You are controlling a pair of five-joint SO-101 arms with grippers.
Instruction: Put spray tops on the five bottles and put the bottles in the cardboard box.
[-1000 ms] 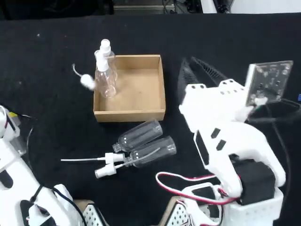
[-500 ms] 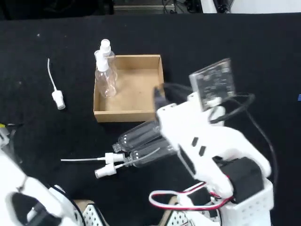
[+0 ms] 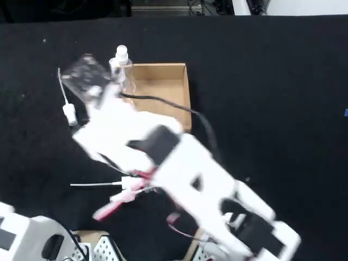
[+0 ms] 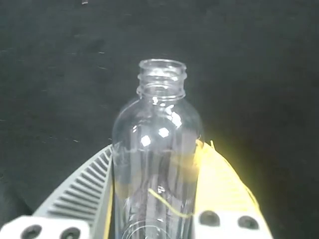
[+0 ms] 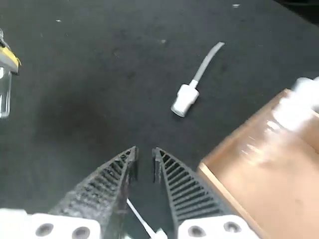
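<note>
The clear bottle (image 4: 159, 114) is clamped in the left gripper (image 4: 156, 147), one grey finger and one yellow finger pressed against its sides below the shoulder. Its threaded neck is bare (no spray top on it) and points away from the wrist, with black table cloth behind it. Where over the table it hangs, I cannot tell.

The cardboard box (image 3: 161, 87) (image 5: 259, 169) stands in the middle of the table (image 3: 272, 81), nearer the far edge than the near one. A capped bottle (image 3: 120, 56) stands upright in the box's far-left corner, its white spray head above the rim.

Left of the box, apart from it, a loose spray top (image 3: 69, 113) (image 5: 184, 102) lies on the cloth, its thin tube pointing toward the far edge. Another spray top (image 3: 125, 183) lies closer to the near edge, its tube stretched toward the left edge.

The right arm (image 3: 179, 163) reaches slantwise from the near edge across the box's near-left corner. The right gripper (image 5: 144, 152) hangs over bare cloth between the loose spray top and the box. Its black ribbed fingers are almost together, a narrow gap between the tips and nothing in it.

The left arm (image 3: 27, 239) shows at the table's near-left corner.
</note>
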